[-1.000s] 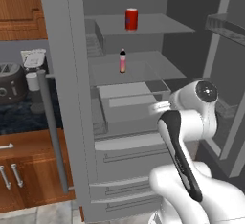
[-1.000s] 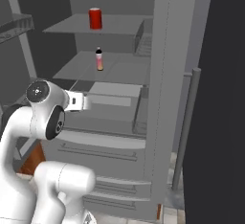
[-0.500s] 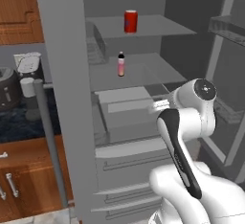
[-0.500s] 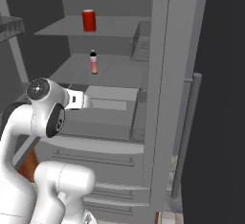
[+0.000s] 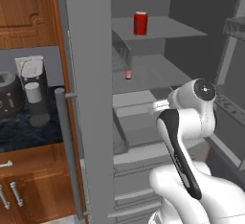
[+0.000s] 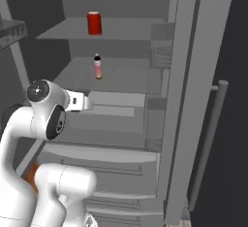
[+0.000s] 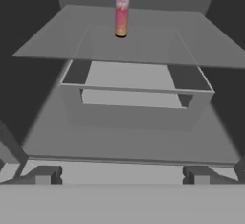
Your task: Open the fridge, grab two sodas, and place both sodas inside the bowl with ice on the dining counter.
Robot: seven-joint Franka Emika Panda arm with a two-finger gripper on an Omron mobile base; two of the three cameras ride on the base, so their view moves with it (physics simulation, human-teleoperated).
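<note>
Nearest, the white arm (image 5: 184, 137) bends at its elbow in front of the open fridge (image 6: 191, 100), its forearm reaching into the grey interior at the level of the lower shelf. In the hand view the gripper (image 7: 122, 174) points straight inward; its two fingertips (image 7: 45, 174) stand spread as wide as they go, one near each bottom corner of that view, with nothing between them and nothing held.

Just beyond the fingertips lies the front edge of a flat shelf, and behind it an open-topped grey bin (image 7: 136, 98) set square to the shelf front. Above the bin runs the middle glass shelf (image 7: 67, 41).

On that middle shelf stands the slim pink bottle (image 6: 98, 66) with a black cap, upright, back from the front edge and roughly centred between the side walls. In the left base view the fridge door (image 5: 83, 98) hides most of it.

Farther and higher, the red can (image 6: 94, 23) stands upright on the top shelf (image 6: 126, 29), near its front edge and left of centre in the right base view. The two sodas are well apart, one shelf above the other.

Left of the door, wood cabinets (image 5: 28, 12) and a dark counter (image 5: 26, 129) carry small appliances.
</note>
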